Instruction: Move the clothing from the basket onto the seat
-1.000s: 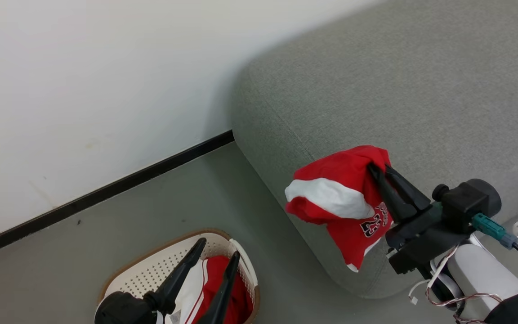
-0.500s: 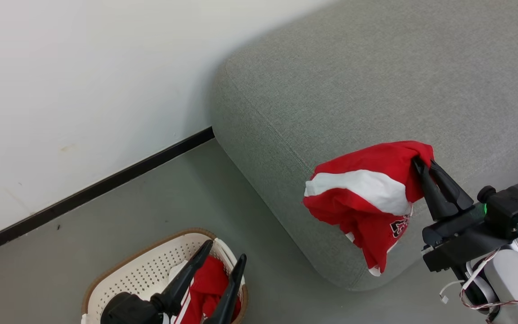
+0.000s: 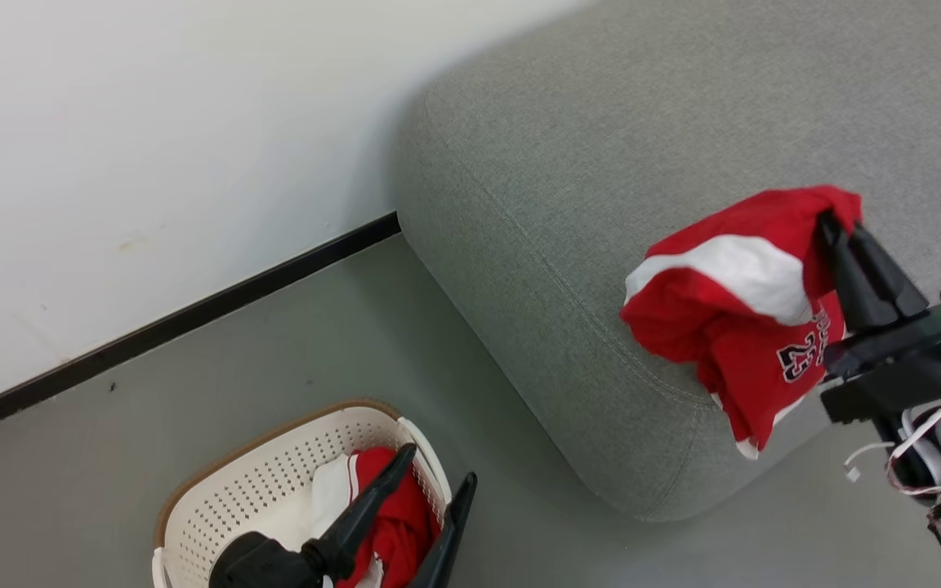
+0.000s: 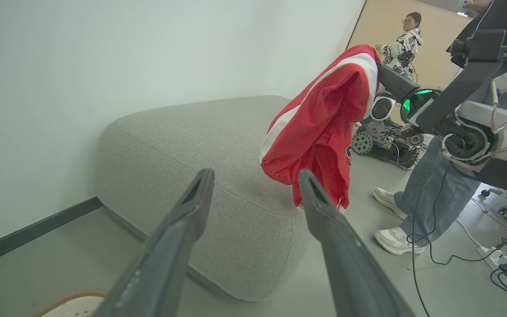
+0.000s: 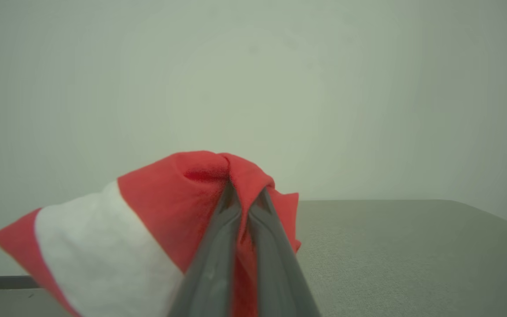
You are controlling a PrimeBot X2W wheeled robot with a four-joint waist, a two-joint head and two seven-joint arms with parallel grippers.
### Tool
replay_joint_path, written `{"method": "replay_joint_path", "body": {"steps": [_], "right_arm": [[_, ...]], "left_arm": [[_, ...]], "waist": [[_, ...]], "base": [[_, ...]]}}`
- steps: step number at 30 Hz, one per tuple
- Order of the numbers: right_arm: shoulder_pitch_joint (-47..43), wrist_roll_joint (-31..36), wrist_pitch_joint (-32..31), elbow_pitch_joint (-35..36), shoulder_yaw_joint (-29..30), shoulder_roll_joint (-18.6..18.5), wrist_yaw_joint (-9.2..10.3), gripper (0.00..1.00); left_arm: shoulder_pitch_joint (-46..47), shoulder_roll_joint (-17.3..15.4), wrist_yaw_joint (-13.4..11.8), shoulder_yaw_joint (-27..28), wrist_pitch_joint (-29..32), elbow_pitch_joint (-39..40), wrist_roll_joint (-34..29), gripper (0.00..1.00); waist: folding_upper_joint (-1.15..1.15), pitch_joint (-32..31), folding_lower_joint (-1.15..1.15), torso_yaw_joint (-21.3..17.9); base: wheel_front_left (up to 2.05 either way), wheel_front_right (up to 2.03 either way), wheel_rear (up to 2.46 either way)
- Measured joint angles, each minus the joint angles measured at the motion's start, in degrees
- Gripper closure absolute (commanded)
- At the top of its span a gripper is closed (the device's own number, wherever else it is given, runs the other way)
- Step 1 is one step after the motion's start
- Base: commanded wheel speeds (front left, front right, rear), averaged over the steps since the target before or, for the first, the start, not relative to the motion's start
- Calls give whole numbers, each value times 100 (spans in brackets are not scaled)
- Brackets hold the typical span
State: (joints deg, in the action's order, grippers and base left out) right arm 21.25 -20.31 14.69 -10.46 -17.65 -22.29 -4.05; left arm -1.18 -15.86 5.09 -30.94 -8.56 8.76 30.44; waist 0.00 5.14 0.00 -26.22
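Red garment (image 3: 732, 327), with a broad white band and a black 23, hangs bunched from the right pincer (image 3: 836, 220); the two dark fingers are pressed together on a fold at its top; the rest droops below them. It is in the air over the front corner of the grey sofa (image 3: 601, 163); its lower hem hangs past the cushion's edge; I cannot tell if it touches the cushion.

More red and white clothing (image 3: 381, 510) lies in the cream basket (image 3: 258, 490); the basket stands on the grey floor (image 3: 274, 351), apart from the sofa's corner.

Left pincer (image 3: 440, 463) sits over the basket's side nearest the sofa; fingers spread wide, gripping nothing.

White wall (image 3: 152, 122) with a black skirting strip (image 3: 193, 314) behind.

Left wrist view: a person's legs (image 4: 429, 189), in jeans and white shoes, stand on the floor beyond the sofa, close to the right arm.
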Motion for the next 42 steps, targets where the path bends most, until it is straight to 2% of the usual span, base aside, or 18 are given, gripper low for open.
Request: {"method": "replay_joint_path", "body": {"steps": [6,12,16,21,30,34,42], "right_arm": [[427,-267,0,-415,521,-107,-25,100],[946,-492,1,-905,1083,-346,-51,100],[1180,-627,1,-1235,1390,-374,-38,100],[1321,-641,1,-1475,1566,-374,11,100],[2106,-658,1,-1900,1949,-510,52,100],[2348,-657,1,-1936,2159,-556,109,100],[2427,-659,2,-2295,2412,-558,159,100]], "left_arm": [[15,-41,2,-98,100,100,-38,0],[15,-208,1,-81,276,289,-180,0],[19,-289,-1,-58,355,434,-188,0],[23,-400,-8,9,455,571,-194,0],[21,-653,-77,241,597,828,-197,0],[-38,-784,-229,467,604,1004,-196,0],[-76,-959,-366,717,703,1352,-196,0]], "waist": [[0,182,0,137],[0,439,0,279],[0,653,0,378],[0,893,0,484],[0,1475,1,725],[0,1795,0,847],[1,2316,0,972]], "base": [[0,0,0],[0,0,0],[0,0,0],[0,0,0],[0,0,0],[0,0,0],[0,0,0]]}}
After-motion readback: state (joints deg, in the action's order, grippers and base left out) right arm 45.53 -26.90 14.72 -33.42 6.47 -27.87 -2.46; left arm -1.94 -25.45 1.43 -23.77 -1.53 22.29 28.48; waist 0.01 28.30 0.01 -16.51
